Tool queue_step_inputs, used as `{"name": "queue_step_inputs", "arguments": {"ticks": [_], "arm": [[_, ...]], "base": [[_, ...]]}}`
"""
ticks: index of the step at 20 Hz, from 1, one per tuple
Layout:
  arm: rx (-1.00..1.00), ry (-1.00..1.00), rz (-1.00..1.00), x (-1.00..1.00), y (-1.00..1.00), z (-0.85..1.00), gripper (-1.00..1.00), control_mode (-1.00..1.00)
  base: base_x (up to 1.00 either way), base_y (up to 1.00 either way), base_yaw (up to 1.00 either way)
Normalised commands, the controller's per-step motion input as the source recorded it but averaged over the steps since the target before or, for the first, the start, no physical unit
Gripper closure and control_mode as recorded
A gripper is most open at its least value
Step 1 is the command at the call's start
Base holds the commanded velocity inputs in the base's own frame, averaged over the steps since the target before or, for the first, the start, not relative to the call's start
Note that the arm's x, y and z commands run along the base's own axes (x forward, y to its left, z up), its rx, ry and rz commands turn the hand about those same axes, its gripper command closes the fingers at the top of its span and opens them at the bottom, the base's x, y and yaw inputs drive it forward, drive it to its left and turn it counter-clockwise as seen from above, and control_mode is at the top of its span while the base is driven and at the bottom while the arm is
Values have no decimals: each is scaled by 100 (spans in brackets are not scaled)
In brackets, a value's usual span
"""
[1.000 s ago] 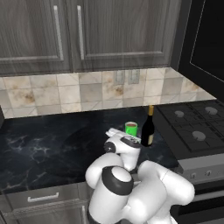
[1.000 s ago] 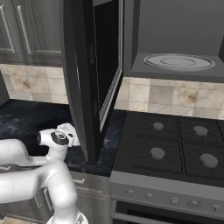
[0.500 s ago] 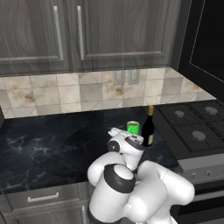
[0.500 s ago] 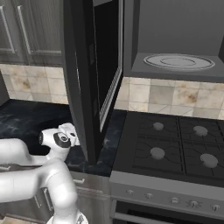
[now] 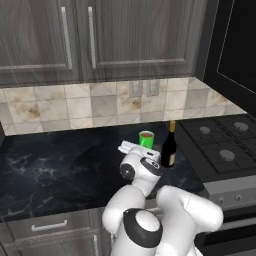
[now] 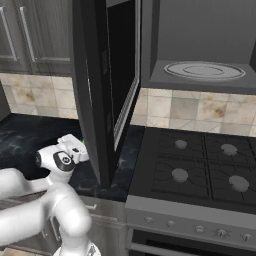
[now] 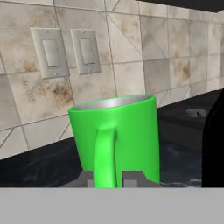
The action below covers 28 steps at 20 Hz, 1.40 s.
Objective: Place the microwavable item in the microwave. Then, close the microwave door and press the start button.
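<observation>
Up close, we are looking at a bright green mug held upright above the black marbled counter, its glossy wall curving round a pale grey inner rim and its loop handle facing straight toward us. Our gripper is closing its two dark fingertips on that handle, one tip on each side of it, so the claw is clamped shut on the mug. From the left base view the mug is held near the tiled backsplash, just beside a taller dark wine bottle, and a reddish-brown liquid is showing inside its mouth. Two wall switch plates are hanging on the tiles behind it. The microwave is standing open above the stove, its round glass turntable lying bare, while the microwave door is swinging out wide and cutting off our sight of the mug from the right base view. The bottle is showing only as a black edge at the right of the hand view.
</observation>
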Motion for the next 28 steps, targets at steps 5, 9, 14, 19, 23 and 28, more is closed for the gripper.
{"name": "queue_step_inputs", "arguments": {"ticks": [5, 9, 14, 19, 23, 28], "arm": [[-3, -13, 0, -17, 49, 96, 100, -100], [-2, -1, 0, -48, 40, 100, 100, -100], [-1, 0, 0, -64, 39, 100, 100, -100], [-5, 3, 0, -78, 30, 84, 100, -100], [-11, 0, 0, -92, 16, 59, 100, -100], [-7, 0, -1, -100, 10, 41, 100, -100]], "base": [[0, 0, 0], [0, 0, 0], [0, 0, 0], [0, 0, 0], [0, 0, 0], [0, 0, 0]]}}
